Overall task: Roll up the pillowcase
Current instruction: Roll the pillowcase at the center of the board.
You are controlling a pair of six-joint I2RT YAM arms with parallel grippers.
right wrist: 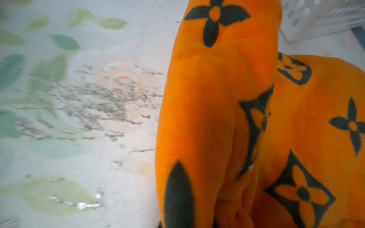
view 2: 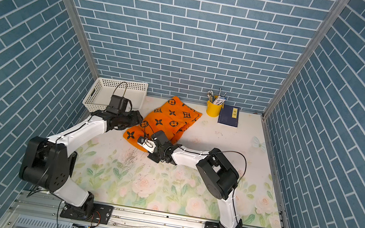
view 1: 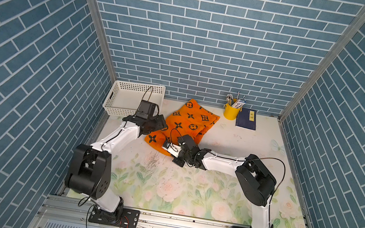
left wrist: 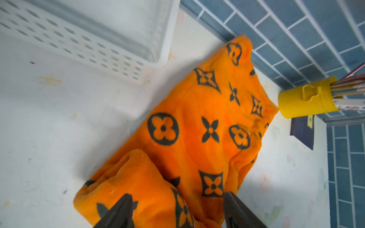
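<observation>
the pillowcase lay on the desk, its long axis running away from both pairs of jaws toward the back wall, its near end turned into a short roll. the left jaws hung spread well above the cloth, gripping nothing; the right jaws, buried in cloth, pinched a raised fold of the same end. the next turn likely had to go forward, over the flat length ahead.
</observation>
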